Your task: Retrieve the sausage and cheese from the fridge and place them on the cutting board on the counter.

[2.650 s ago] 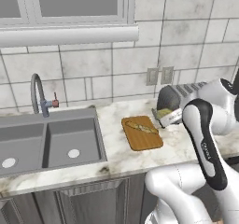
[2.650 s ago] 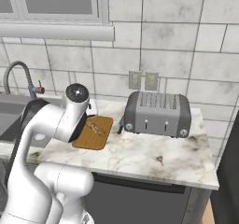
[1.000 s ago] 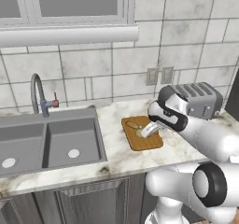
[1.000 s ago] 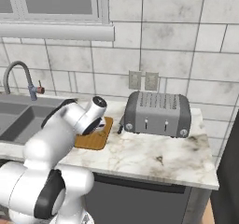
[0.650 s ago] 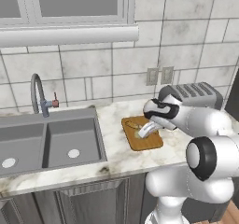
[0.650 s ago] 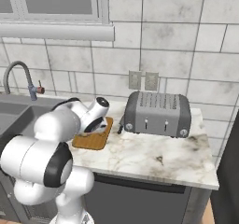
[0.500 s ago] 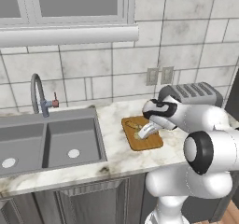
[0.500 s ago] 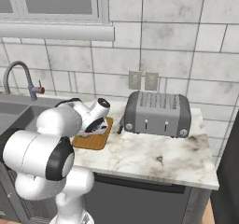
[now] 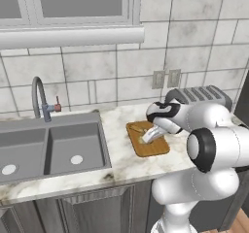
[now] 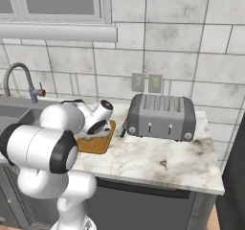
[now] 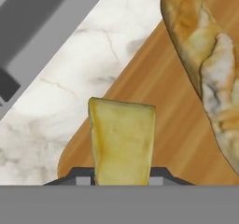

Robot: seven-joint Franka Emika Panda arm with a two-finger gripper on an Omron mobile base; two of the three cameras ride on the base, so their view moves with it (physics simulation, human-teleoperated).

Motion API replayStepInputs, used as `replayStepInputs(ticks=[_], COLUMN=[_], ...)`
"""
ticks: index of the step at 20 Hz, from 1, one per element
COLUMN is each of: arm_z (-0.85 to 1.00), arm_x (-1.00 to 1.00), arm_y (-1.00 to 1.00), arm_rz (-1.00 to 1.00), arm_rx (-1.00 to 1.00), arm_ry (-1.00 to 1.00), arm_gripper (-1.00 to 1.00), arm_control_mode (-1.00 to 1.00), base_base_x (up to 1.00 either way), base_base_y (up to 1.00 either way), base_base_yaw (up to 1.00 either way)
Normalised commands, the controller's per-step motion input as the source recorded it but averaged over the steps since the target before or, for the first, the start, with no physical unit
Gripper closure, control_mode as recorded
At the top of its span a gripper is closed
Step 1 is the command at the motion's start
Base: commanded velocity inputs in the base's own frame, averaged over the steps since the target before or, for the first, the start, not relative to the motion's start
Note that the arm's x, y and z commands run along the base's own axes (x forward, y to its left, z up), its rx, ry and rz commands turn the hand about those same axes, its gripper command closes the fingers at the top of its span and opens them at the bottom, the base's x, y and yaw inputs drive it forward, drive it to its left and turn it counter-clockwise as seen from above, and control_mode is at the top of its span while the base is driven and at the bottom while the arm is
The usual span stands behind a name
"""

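My gripper (image 11: 120, 180) is shut on the cheese (image 11: 122, 139), a pale yellow wedge held upright between the jaws. It hangs just over the near left corner of the tan-orange cutting board (image 11: 172, 125). The sausage (image 11: 200, 55), a brown link with pale patches, lies on the board beyond the cheese. From the base, the gripper (image 9: 146, 139) points down at the cutting board (image 9: 156, 149) on the marbled counter (image 9: 119, 164). From the right, the gripper (image 10: 96, 128) sits low over the cutting board (image 10: 95, 145). The fridge is out of view.
A grey toaster (image 10: 160, 116) stands right of the board, close to the wall. The steel double sink (image 9: 48, 144) with its faucet (image 9: 39, 98) lies to the left. Bare counter (image 10: 153, 162) stretches in front of the toaster.
The hand has sunk a little toward the board with the cheese still held, and the arm's elbow has swung forward. The sausage has not moved.
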Motion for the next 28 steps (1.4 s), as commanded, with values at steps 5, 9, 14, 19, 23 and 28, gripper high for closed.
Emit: replayStepInputs(ticks=[5, 9, 14, 19, 23, 28], arm_z=[-0.30, -0.32, -0.19, -0.18, -0.04, 0.10], arm_x=[-0.01, 0.00, -0.06, -0.39, -0.22, 0.00], arm_y=[0.19, 0.02, -0.01, 0.00, 0.00, 0.00], arm_rz=[0.00, 0.00, 0.00, 0.00, 0.00, 0.00], arm_rx=[0.00, 0.00, 0.00, 0.00, 0.00, 0.00], arm_ry=[0.01, 0.01, 0.00, 0.02, 0.02, 0.00], arm_gripper=[1.00, 1.00, 1.00, -1.00, -1.00, -1.00], arm_control_mode=[-1.00, -1.00, -1.00, -1.00, -1.00, -1.00], base_base_x=[0.00, 0.00, 0.00, 0.00, 0.00, 0.00], base_base_y=[0.00, 0.00, 0.00, 0.00, 0.00, 0.00], base_base_yaw=[0.00, 0.00, 0.00, 0.00, 0.00, 0.00])
